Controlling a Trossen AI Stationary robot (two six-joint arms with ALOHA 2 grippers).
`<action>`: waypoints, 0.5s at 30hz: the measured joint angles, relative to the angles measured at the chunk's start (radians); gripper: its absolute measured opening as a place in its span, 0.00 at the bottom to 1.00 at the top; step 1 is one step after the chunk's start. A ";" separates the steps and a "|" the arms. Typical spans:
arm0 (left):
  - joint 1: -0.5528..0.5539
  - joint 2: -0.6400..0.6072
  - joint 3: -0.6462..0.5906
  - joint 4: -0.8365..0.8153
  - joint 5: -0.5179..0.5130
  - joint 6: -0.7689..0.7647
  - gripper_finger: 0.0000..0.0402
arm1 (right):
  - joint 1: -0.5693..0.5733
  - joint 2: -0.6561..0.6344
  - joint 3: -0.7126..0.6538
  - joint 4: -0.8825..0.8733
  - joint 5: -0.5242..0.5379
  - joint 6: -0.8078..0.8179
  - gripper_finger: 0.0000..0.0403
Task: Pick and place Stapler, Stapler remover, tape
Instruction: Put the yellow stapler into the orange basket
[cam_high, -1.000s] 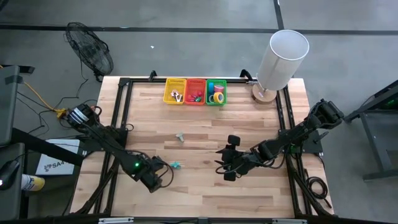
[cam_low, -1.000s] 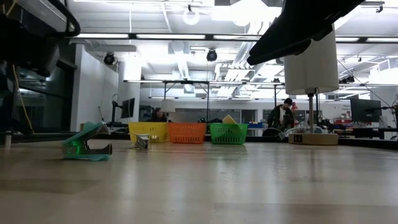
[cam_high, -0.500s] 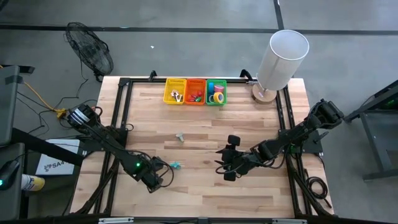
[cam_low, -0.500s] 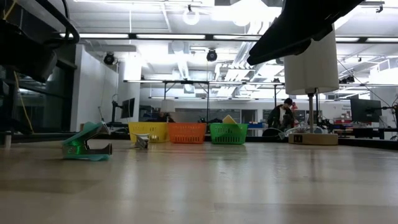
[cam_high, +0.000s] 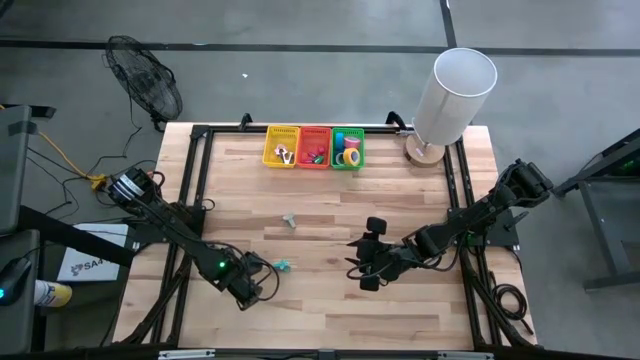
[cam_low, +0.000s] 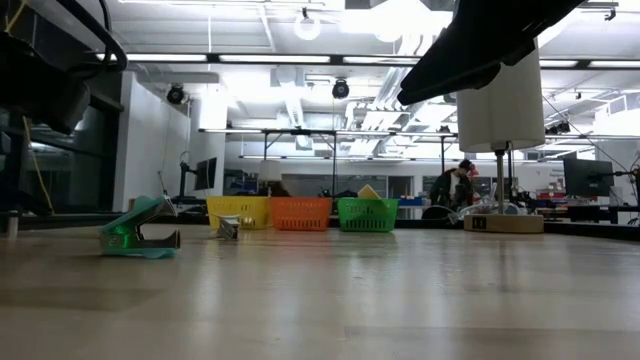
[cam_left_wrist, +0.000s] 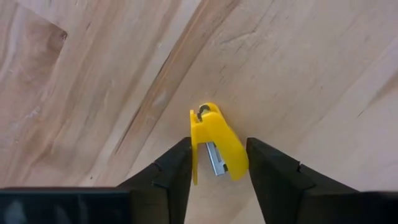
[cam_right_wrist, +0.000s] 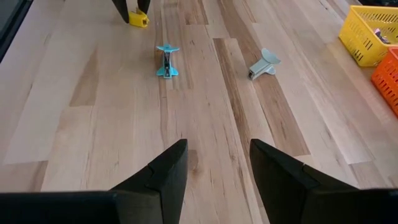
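Closing around the yellow staple remover (cam_left_wrist: 215, 144) at seven o'clock on the table (cam_high: 330, 310), my left gripper (cam_left_wrist: 217, 163) brackets it, fingers not yet visibly pinching. Squeezing off-centre could squirt it sideways. Both my wrist views show it; overhead, the arm hides it. My right gripper (cam_right_wrist: 217, 163) idles, spread.

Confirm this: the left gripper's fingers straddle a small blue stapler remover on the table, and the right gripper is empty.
Wrong colour. The left wrist view shows the left gripper with its fingers either side of a yellow stapler remover on the table. The right gripper is indeed empty.
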 joint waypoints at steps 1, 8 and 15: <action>0.000 0.000 0.000 0.000 0.000 0.000 0.36 | 0.000 0.000 0.000 0.000 0.000 0.000 0.41; 0.000 0.000 0.001 0.000 -0.003 0.000 0.26 | 0.000 0.000 0.000 0.000 0.000 0.000 0.41; 0.000 -0.002 0.002 -0.011 -0.026 0.023 0.16 | 0.000 0.000 0.000 0.000 0.000 0.000 0.41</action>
